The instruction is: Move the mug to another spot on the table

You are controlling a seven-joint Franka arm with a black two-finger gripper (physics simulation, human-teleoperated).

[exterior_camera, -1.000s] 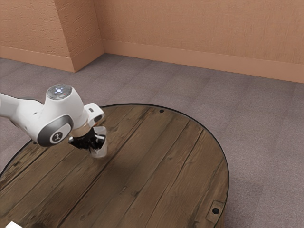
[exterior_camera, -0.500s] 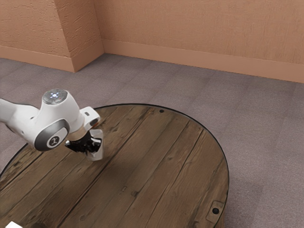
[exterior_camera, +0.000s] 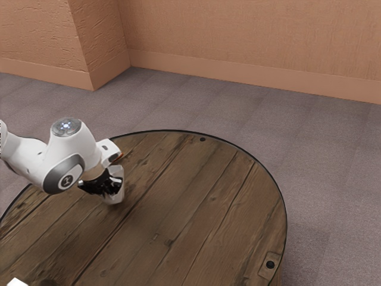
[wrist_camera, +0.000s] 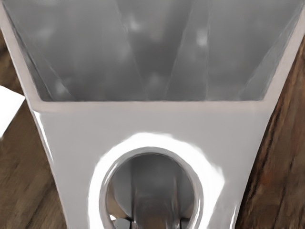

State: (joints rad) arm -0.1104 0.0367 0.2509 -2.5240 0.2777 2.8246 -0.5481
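Observation:
The white mug [exterior_camera: 117,190] hangs at the end of my arm, over the round wooden table [exterior_camera: 208,196] near its edge at the exterior view's left. My black gripper [exterior_camera: 105,186] is shut on the mug, with the fingers half hidden behind the white wrist. I cannot tell whether the mug's base touches the wood. In the wrist view the mug [wrist_camera: 152,124] sits right under my hand, its grey inside open to the camera and its ring handle [wrist_camera: 100,181] closest to the hand.
The table's dark rim [exterior_camera: 280,202] curves round at the exterior view's right, with a small black fitting [exterior_camera: 271,264] near it. A white object [exterior_camera: 15,281] peeks in at the lower left corner. Grey carpet and tan walls surround the table.
My arm has carried the mug toward the exterior view's left and slightly lower, closer to the table's left edge. The gripper has stayed shut on it.

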